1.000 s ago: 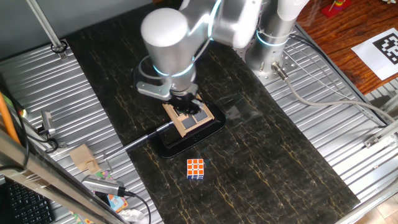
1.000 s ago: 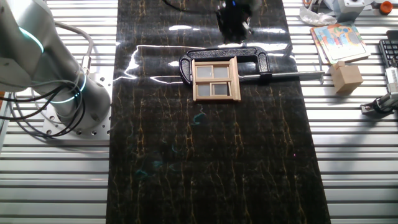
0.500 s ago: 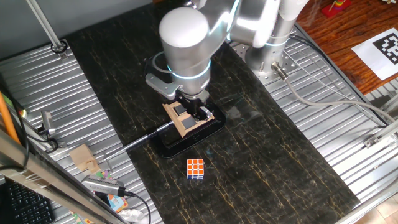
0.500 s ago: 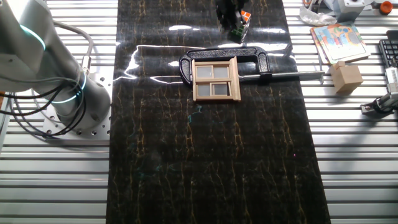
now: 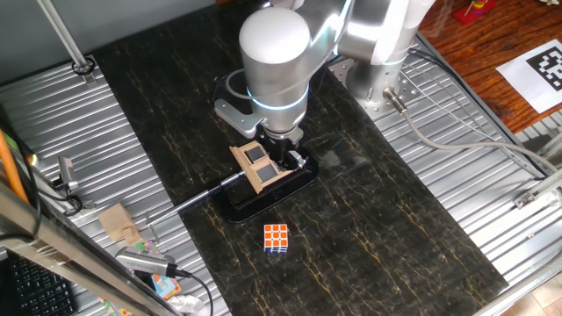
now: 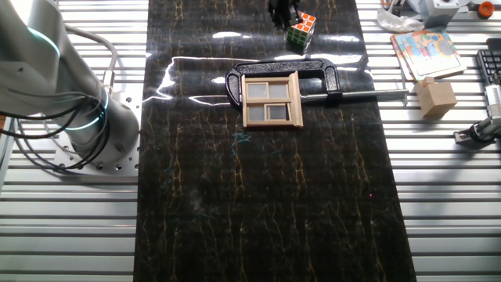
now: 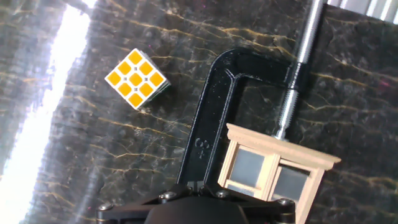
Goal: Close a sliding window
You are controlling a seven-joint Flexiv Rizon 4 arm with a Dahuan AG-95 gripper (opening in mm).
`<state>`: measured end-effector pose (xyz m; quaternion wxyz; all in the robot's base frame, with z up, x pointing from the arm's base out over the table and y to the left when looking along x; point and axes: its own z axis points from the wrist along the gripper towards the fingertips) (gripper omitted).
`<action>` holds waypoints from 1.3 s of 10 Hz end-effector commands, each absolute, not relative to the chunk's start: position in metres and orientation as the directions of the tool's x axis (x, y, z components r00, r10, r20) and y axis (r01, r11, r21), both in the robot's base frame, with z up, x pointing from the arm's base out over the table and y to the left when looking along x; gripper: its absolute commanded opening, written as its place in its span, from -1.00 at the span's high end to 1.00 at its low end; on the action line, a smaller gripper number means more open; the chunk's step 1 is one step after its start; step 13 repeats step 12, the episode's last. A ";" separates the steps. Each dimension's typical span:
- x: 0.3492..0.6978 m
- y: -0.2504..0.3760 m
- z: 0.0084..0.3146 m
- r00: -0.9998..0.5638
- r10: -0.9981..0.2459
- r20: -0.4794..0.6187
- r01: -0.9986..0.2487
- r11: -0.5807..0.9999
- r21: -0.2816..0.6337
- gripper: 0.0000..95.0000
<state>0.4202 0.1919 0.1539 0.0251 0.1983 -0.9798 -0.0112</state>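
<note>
From my station, the gripper (image 5: 292, 158) fingertips show below the arm's wrist. The hand view crops the sliding window (image 7: 273, 177) at its lower edge; fingers closed.

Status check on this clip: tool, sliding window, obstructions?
Tool above the sliding window, fingers closed. Window held in black C-clamp. Puzzle cube off to the side, not blocking.

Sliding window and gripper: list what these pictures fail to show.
- Gripper: in one fixed view the fingers show below the arm's body; in the hand view the black fingers show closed together, so jaw state is known.
- Sliding window: the hand view's bottom edge cuts off its lower part; in one fixed view the arm hides its far side.
- Sash position: too small to judge in the other fixed view.
</note>
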 end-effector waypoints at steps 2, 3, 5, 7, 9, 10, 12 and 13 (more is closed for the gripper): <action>0.416 0.189 0.152 -0.891 -0.451 0.048 -0.449 0.893 0.035 1.00; 0.416 0.189 0.152 -0.893 -0.448 0.043 -0.447 0.894 0.036 1.00; 0.416 0.189 0.153 -0.893 -0.449 0.040 -0.448 0.893 0.035 1.00; 0.416 0.190 0.153 -0.892 -0.450 0.041 -0.449 0.893 0.035 1.00; 0.416 0.190 0.152 -0.892 -0.450 0.040 -0.448 0.893 0.036 1.00; 0.416 0.191 0.152 -0.893 -0.449 0.040 -0.448 0.893 0.036 1.00; 0.416 0.191 0.152 -0.893 -0.447 0.040 -0.446 0.894 0.035 1.00; 0.416 0.191 0.152 -0.893 -0.447 0.040 -0.446 0.894 0.035 1.00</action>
